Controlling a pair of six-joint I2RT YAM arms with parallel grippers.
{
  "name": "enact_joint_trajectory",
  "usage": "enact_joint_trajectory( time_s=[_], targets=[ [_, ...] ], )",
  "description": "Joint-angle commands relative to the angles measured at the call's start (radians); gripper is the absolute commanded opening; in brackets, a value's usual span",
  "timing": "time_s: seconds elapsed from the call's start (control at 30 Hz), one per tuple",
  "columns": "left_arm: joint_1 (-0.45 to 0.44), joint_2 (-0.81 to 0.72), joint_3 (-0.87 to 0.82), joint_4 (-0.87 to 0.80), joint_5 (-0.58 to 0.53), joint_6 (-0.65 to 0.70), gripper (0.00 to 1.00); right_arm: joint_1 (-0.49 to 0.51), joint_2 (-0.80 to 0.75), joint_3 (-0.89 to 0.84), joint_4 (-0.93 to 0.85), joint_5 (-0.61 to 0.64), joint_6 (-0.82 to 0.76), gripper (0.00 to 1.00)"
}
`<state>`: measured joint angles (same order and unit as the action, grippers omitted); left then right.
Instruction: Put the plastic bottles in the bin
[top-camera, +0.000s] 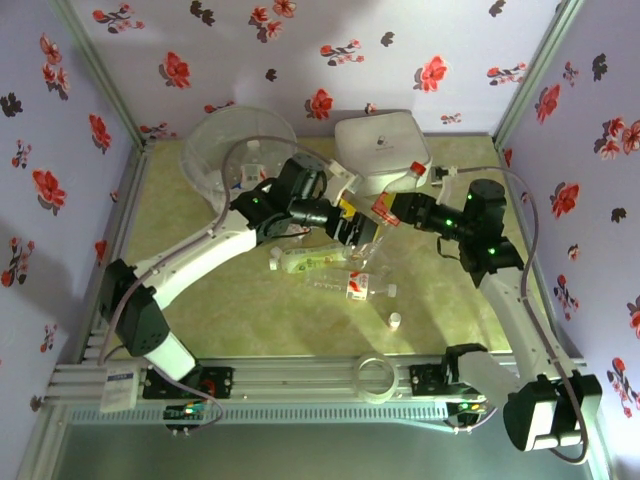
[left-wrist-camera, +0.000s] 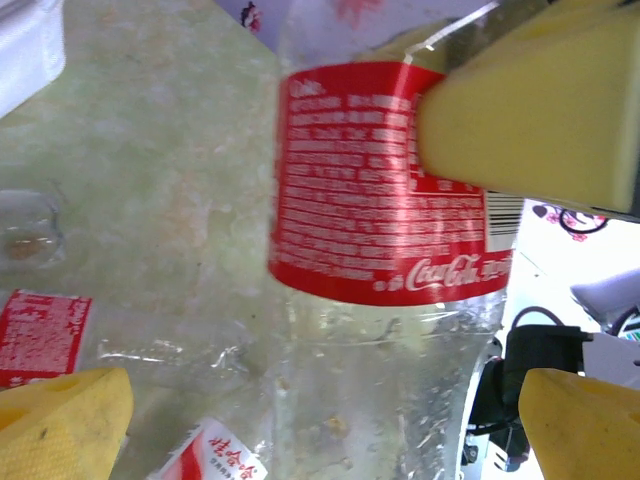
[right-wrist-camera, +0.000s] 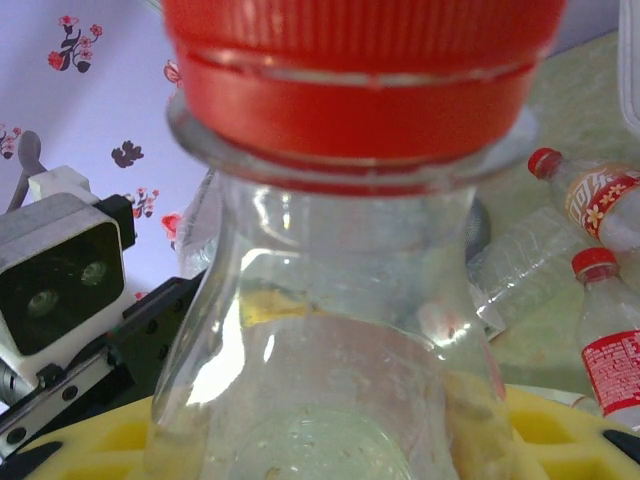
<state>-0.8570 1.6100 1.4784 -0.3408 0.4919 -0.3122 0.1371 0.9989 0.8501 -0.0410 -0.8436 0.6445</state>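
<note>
A clear plastic bottle with a red Coca-Cola label (left-wrist-camera: 380, 190) and a red cap (right-wrist-camera: 350, 90) hangs above the middle of the table. My right gripper (right-wrist-camera: 330, 445) is shut on it below the neck; one of its yellow fingers (left-wrist-camera: 530, 110) presses the label. My left gripper (left-wrist-camera: 325, 415) is open, its yellow fingertips wide apart on either side of the bottle's lower body, not touching it. Two more bottles (top-camera: 305, 260) (top-camera: 358, 288) lie on the table just below the grippers (top-camera: 365, 228). The bin (top-camera: 240, 150) stands at the back left.
A white lidded box (top-camera: 380, 145) sits at the back centre. A tiny loose white cap (top-camera: 395, 321) lies near the front. Flowered walls close the table on three sides. Two red-capped bottles (right-wrist-camera: 600, 200) (right-wrist-camera: 612, 350) show at the right edge of my right wrist view.
</note>
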Motion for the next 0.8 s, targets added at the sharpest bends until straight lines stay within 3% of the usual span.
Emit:
enact_joint_trajectory(
  time_s=[0.0, 0.13, 0.4, 0.5, 0.57, 0.77],
  targets=[
    [-0.019, 0.03, 0.024, 0.054, 0.042, -0.032, 1.0, 0.022, 0.009, -0.003, 0.072, -0.016, 0.03, 0.48],
    [-0.024, 0.051, 0.014, 0.085, 0.05, -0.059, 0.98, 0.041, 0.023, -0.003, 0.082, -0.006, 0.032, 0.49],
    [-0.024, 0.067, 0.029, 0.098, 0.05, -0.077, 0.63, 0.057, 0.029, -0.005, 0.092, 0.005, 0.037, 0.53],
    [-0.024, 0.064, 0.028, 0.103, 0.05, -0.077, 0.61, 0.058, 0.027, -0.013, 0.101, 0.007, 0.044, 0.56],
    [-0.024, 0.061, 0.028, 0.105, 0.047, -0.076, 0.61, 0.059, 0.024, -0.011, 0.089, 0.012, 0.041, 0.64],
    [-0.022, 0.04, 0.022, 0.09, 0.0, -0.062, 0.61, 0.056, -0.014, 0.063, -0.127, 0.084, -0.093, 0.83]
  ],
)
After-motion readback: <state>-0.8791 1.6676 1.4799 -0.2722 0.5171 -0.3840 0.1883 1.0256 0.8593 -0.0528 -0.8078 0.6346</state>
